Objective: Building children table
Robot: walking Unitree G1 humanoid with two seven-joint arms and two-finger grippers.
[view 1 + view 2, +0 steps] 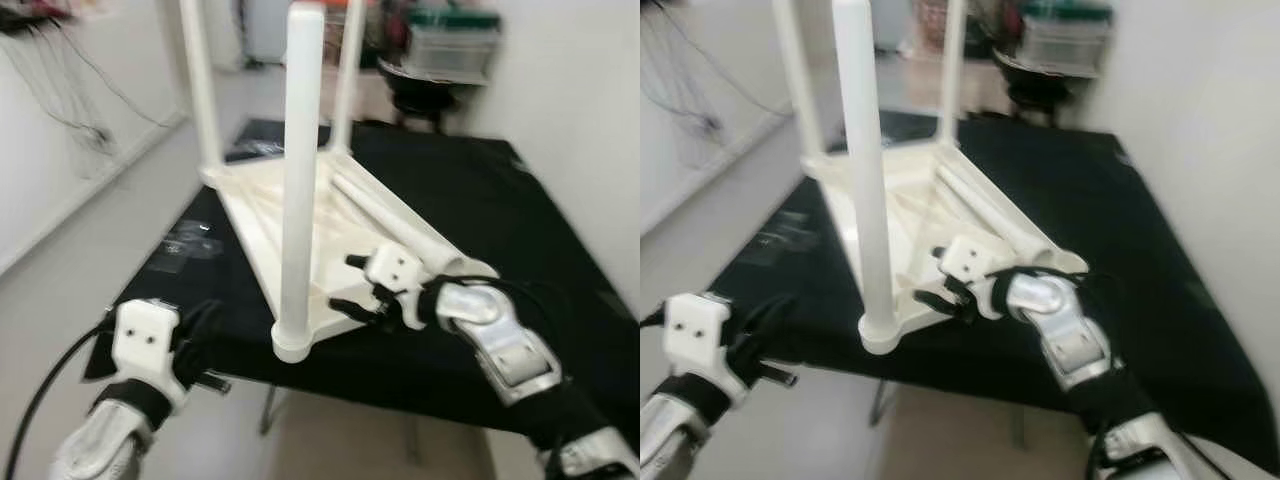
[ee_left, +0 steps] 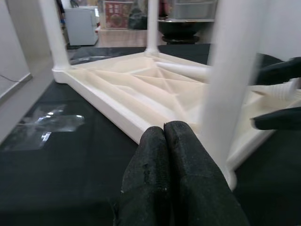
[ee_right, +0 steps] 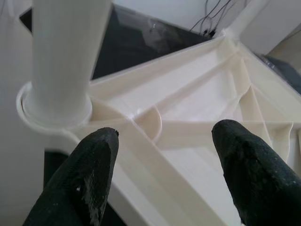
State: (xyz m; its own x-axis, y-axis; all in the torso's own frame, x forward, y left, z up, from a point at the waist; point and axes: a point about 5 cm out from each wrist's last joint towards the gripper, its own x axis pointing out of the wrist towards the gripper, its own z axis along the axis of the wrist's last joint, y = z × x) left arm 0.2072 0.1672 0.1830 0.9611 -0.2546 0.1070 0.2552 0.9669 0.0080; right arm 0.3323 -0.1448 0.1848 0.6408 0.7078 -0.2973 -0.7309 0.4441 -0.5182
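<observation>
The white children's table (image 1: pixel 262 205) lies upside down on a black-covered worktable (image 1: pixel 520 260). Three white legs stand up from its corners, and the nearest leg (image 1: pixel 300 180) rises at the front corner. A loose fourth leg (image 1: pixel 390 222) lies across the underside. My right gripper (image 1: pixel 345 283) is open just right of the nearest leg, over the ribbed underside (image 3: pixel 197 108), with nothing between its fingers. My left gripper (image 1: pixel 208 335) is shut and empty, low at the worktable's front left edge, pointing at the white table's rim (image 2: pixel 117 110).
A clear plastic bag (image 1: pixel 190 242) lies on the black cover at the left. Behind the worktable stand a dark stool (image 1: pixel 420 95) and a storage box (image 1: pixel 450 45). A white wall runs close along the right, and cables (image 1: pixel 70 90) hang on the left wall.
</observation>
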